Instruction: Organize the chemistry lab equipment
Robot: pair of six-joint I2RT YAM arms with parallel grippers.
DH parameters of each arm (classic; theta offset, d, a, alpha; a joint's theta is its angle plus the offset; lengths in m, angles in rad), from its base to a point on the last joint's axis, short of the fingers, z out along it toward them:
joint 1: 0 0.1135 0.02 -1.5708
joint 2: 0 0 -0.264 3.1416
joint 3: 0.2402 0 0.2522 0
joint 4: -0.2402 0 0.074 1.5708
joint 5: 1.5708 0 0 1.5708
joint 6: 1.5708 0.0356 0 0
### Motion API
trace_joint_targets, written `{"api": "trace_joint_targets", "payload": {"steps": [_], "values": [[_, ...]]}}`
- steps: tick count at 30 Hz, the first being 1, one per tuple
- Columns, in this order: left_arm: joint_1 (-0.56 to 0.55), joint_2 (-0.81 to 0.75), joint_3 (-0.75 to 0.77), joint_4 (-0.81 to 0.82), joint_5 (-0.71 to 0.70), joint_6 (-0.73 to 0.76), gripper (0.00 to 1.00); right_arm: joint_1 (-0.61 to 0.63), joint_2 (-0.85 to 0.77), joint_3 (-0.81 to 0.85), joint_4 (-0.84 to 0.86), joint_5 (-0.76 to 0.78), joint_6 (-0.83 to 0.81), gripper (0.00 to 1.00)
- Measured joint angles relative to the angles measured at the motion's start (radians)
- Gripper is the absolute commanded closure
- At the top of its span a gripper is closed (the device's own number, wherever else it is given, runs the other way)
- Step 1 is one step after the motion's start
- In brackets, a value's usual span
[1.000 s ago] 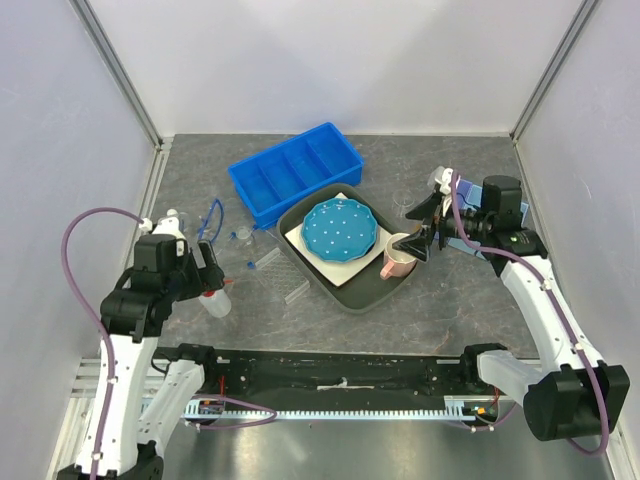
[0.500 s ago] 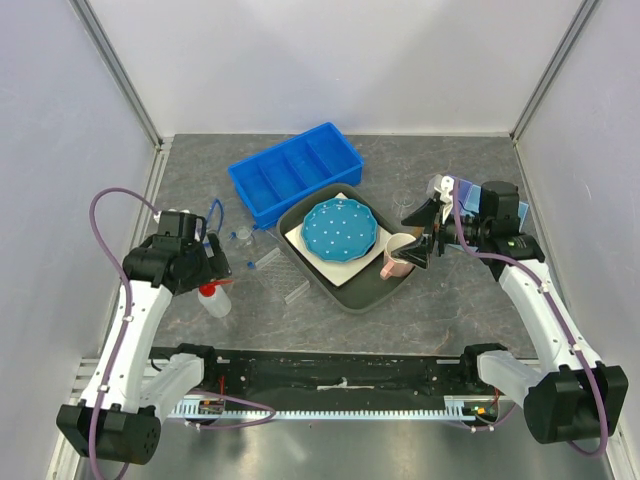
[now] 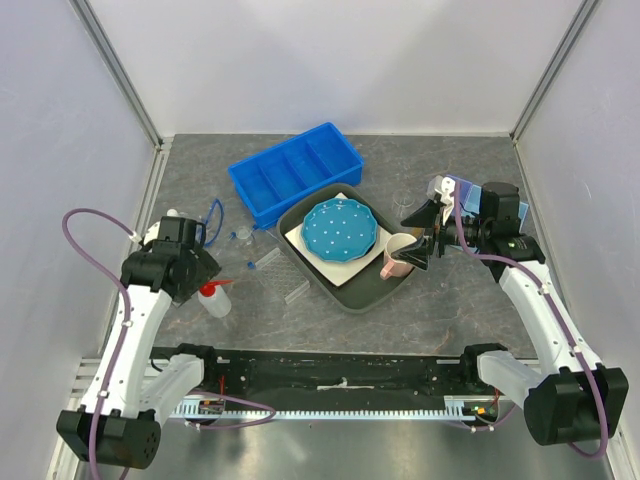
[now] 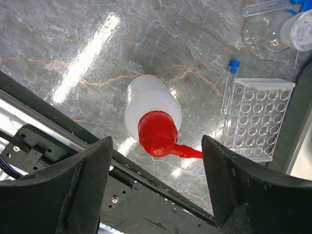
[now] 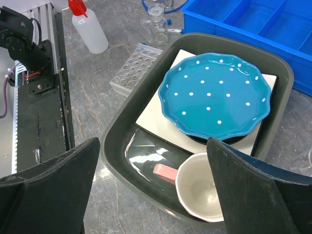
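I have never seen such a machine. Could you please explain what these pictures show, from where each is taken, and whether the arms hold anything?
This is a robot with two arms fixed at the near edge of a table; each ends in a two-finger gripper. The wide picture is taken from above and behind the arms. The two others come from cameras on the wrists, so the dark shapes at their lower corners are the fingers. The left gripper hangs open over a white squeeze bottle with a red nozzle, not touching it; a clear rack and a blue-capped vial lie beside it. The right gripper is open above a dark tray that holds a blue dotted plate and a mug. A blue bin stands behind. Nothing is held.
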Motion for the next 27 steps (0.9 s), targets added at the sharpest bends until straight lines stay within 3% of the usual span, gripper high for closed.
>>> {"api": "trace_joint_targets", "payload": {"steps": [18,22,27], "values": [[0.0,0.07,-0.047,0.012,-0.003,-0.093,0.36,0.0,-0.01,0.0,-0.001,-0.001,-0.008,0.02],[0.0,0.061,-0.055,0.014,0.009,-0.096,0.45,0.0,-0.01,0.0,-0.001,-0.003,-0.008,0.02],[0.0,0.058,-0.063,0.024,0.024,-0.098,0.64,0.0,-0.011,0.0,-0.002,-0.003,-0.008,0.02]]}}
